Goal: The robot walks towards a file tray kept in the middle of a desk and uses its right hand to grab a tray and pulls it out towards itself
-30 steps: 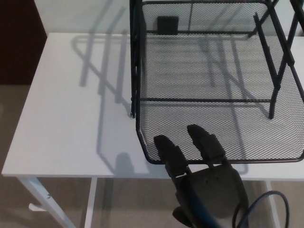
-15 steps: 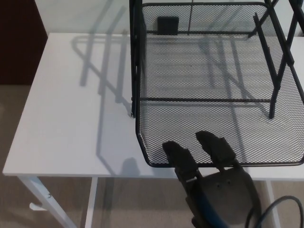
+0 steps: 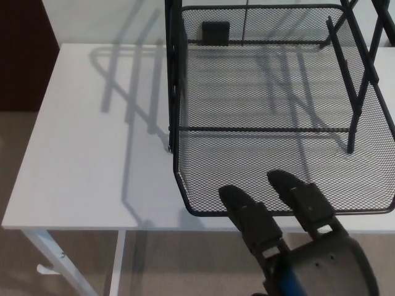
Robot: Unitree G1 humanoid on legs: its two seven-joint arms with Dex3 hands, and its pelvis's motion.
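Observation:
The black wire-mesh file tray rack stands on the white desk. Its lowest tray sticks out toward me, and its front rim lies close to the desk's near edge. My right hand comes up from the bottom right. Its two fingers lie stretched out and apart over the front rim, with the tips above the mesh floor. The thumb is hidden below the hand. My left hand does not show.
A small black block sits at the back of the rack. Slanted black frame bars rise on the rack's right side. The desk's left half is bare white top, with a white leg below the front corner over brown floor.
My right hand has drifted right and toward the camera, looking larger now. Its fingertips reach a little less far over the rim. The tray rack sits a few pixels further left.

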